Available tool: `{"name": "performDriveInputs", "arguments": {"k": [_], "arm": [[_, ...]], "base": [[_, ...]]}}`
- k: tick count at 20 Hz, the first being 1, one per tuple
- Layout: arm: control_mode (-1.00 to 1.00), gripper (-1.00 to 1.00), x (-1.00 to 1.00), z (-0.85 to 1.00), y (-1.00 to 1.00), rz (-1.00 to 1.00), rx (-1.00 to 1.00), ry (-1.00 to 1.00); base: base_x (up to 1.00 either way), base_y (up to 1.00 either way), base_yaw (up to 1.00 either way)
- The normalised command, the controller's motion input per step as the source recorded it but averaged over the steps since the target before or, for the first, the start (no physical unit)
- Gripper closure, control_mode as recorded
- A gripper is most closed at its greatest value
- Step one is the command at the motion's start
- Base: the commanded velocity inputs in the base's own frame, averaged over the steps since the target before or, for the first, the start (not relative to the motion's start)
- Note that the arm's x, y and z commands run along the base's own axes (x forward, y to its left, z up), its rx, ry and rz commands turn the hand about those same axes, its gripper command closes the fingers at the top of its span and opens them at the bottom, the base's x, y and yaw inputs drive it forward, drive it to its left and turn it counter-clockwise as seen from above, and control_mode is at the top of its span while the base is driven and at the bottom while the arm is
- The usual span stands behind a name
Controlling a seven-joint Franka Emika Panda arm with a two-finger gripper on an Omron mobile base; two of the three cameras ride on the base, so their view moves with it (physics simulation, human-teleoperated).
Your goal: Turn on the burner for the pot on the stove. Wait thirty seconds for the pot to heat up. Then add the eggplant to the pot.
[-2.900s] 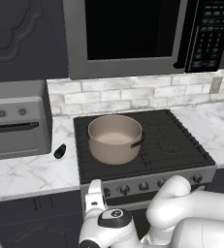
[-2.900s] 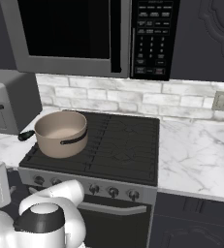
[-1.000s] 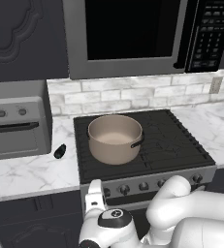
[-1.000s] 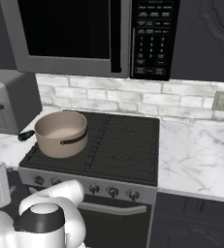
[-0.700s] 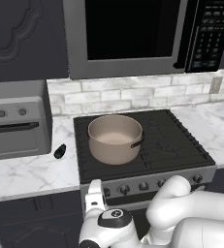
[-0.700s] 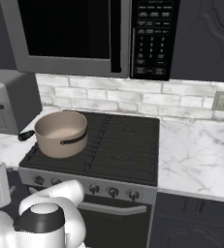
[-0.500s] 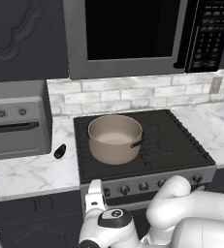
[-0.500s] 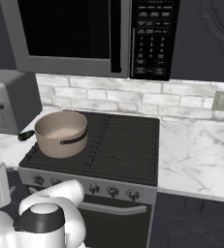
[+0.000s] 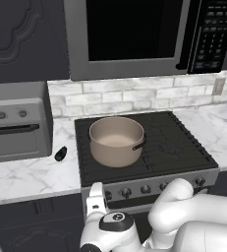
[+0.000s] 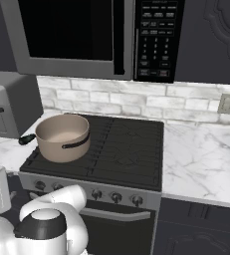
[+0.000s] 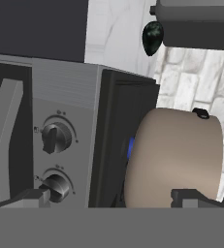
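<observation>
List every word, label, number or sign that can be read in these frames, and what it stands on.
Nothing is legible in any view.
Microwave keypad: rows of pale button marks, too small and blurred to read.
Stove knobs: small marks around the dials, too faint to read.
Toaster oven, pot, eggplant: no text or marks visible.

A home kitchen: a stove (image 9: 149, 147) set in a marble tabletop (image 9: 26, 174), microwave (image 9: 134, 34) above, toaster oven (image 9: 14, 128) beside it.
</observation>
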Motion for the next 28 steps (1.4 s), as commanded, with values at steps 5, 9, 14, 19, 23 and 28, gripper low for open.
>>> {"name": "performDriveInputs", "arguments": {"k": [5,9,14,19,23,28], "arm": [[-1.0,-1.0,0.0,0.0,0.0,0.0,0.0,0.0],[-1.0,-1.0,0.0,0.0,0.0,0.0,0.0,0.0],[-1.0,-1.0,0.0,0.0,0.0,0.0,0.0,0.0],[-1.0,-1.0,0.0,0.0,0.0,0.0,0.0,0.0],[-1.0,-1.0,0.0,0.0,0.0,0.0,0.0,0.0],[-1.0,-1.0,0.0,0.0,0.0,0.0,0.0,0.0]], "base": [[0.0,0.0,0.0],[0.0,0.0,0.0],[0.0,0.0,0.0],[0.0,0.0,0.0],[0.0,0.0,0.0],[0.0,0.0,0.0]]}}
